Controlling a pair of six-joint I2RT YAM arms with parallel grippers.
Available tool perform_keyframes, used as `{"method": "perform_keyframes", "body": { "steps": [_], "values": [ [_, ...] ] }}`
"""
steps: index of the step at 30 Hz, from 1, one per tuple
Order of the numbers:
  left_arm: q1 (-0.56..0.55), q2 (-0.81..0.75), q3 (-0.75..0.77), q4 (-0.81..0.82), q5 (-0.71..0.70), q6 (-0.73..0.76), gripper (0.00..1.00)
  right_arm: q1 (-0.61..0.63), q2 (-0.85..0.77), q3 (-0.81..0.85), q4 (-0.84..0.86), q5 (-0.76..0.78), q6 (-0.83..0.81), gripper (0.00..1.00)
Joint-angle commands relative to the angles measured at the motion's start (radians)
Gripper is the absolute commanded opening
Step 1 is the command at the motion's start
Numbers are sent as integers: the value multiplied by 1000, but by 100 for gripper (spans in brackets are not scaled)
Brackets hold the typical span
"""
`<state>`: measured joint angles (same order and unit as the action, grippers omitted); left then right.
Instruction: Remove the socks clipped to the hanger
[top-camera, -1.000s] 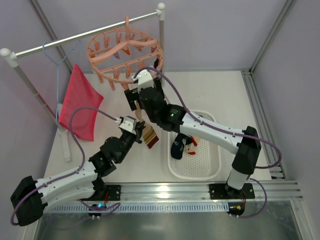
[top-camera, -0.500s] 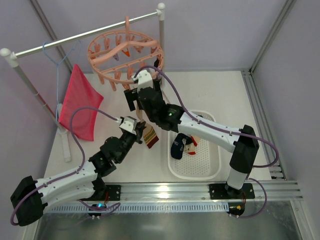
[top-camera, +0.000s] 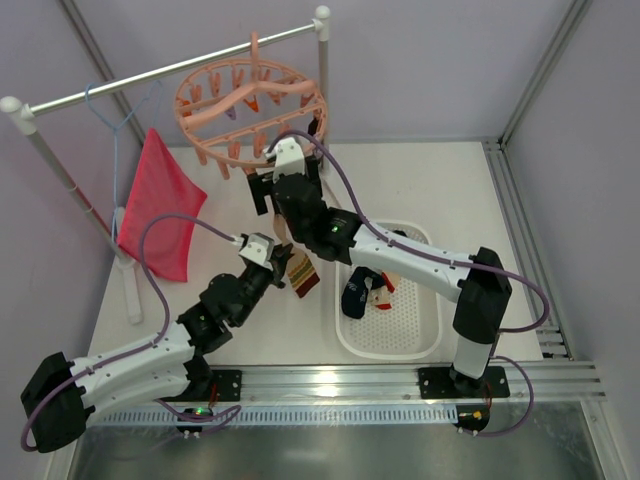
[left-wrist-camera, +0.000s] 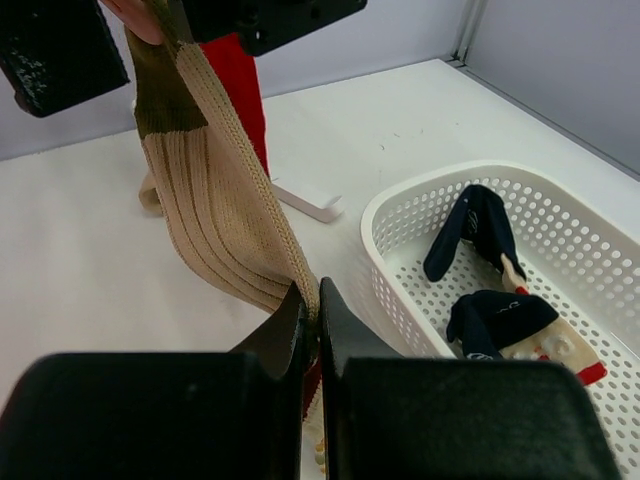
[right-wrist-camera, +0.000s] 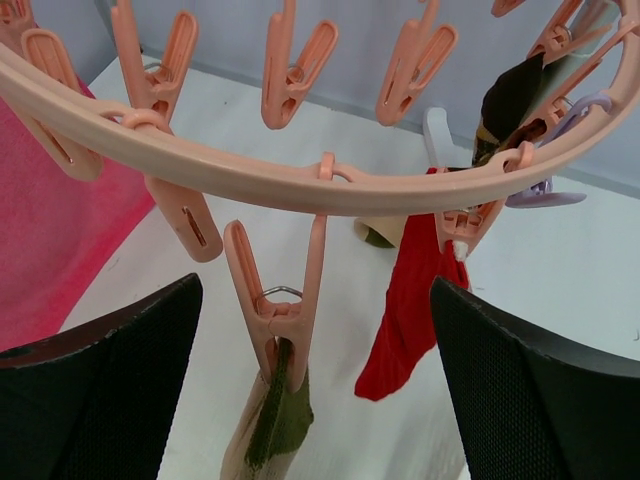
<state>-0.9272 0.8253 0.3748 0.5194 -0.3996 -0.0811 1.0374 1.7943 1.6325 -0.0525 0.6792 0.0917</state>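
Observation:
The salmon-pink ring hanger (top-camera: 250, 105) hangs from the rail. In the right wrist view its ring (right-wrist-camera: 250, 165) crosses the top. One peg (right-wrist-camera: 275, 300) grips the olive cuff of a tan ribbed sock (right-wrist-camera: 270, 430). A red sock (right-wrist-camera: 410, 310) hangs from another peg. My right gripper (right-wrist-camera: 315, 300) is open, with one finger on each side of the peg that holds the tan sock; it is just below the hanger (top-camera: 272, 188). My left gripper (left-wrist-camera: 312, 305) is shut on the middle of the tan sock (left-wrist-camera: 215, 210), in front of the hanger (top-camera: 285, 262).
A white perforated basket (top-camera: 420, 330) at the right holds navy socks (left-wrist-camera: 480, 225). A large pink-red cloth (top-camera: 155, 205) and a light-blue wire hanger (top-camera: 120, 115) hang on the rail (top-camera: 170, 65) at the left. A white post stands at each end of the rail.
My right gripper has moved a little. The left gripper stays shut on the tan sock.

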Motion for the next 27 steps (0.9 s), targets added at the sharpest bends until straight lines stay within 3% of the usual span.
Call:
{"method": "perform_keyframes", "body": {
  "steps": [1,4,14,17,18,21,23,27],
  "values": [
    [-2,-8,-2,37,25,-19,1,0,-1,9,121,37,2,94],
    [-2,-9,-2,37,31,-19,0,0,4,4,154,49,-4,91],
    [-2,-15,-4,37,41,-20,0,0,28,27,168,65,-20,64],
    [-2,-17,-4,36,47,-20,0,0,37,36,161,63,-20,47],
    [-2,-18,-5,36,47,-20,0,0,39,38,161,65,-21,25],
    [-2,-22,-5,34,50,-20,1,0,39,39,163,77,-26,10],
    [-2,-23,-4,33,48,-20,1,0,37,38,163,80,-27,4],
    [-4,-23,-2,31,53,-20,0,0,33,39,160,82,-32,4]
  ]
}}
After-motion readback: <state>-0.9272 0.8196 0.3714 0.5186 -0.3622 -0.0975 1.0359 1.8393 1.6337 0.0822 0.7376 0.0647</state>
